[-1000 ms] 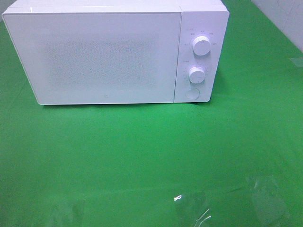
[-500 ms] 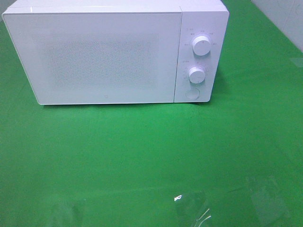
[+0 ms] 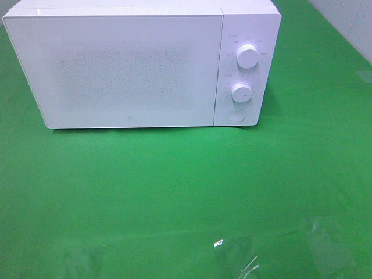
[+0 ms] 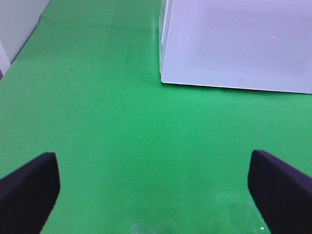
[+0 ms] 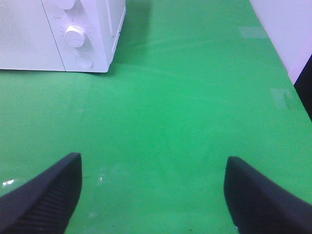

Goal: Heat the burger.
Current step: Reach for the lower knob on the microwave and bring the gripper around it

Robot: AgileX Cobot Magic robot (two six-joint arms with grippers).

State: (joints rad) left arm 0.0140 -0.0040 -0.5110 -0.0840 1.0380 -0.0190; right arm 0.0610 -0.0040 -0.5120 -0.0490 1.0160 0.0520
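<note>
Nothing moved since before, one white box-shaped microwave (image 3: 133,70), two round white dials (image 3: 248,57), left gripper (image 4: 153,165) and right gripper (image 5: 153,163) both splayed, wrist views only.

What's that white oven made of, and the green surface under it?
Microwave: smooth white shell, painted metal or plastic, I can't tell which; the door looks glassy, with a fine dotted mesh behind it. Green cover: likely a smooth, slightly glossy sheet, since light glints off it.

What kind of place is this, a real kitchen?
Probably a robot practice table, not a real kitchen: a white microwave with its door shut sits on a plain green cover, and the left gripper and right gripper hang open above it.
</note>
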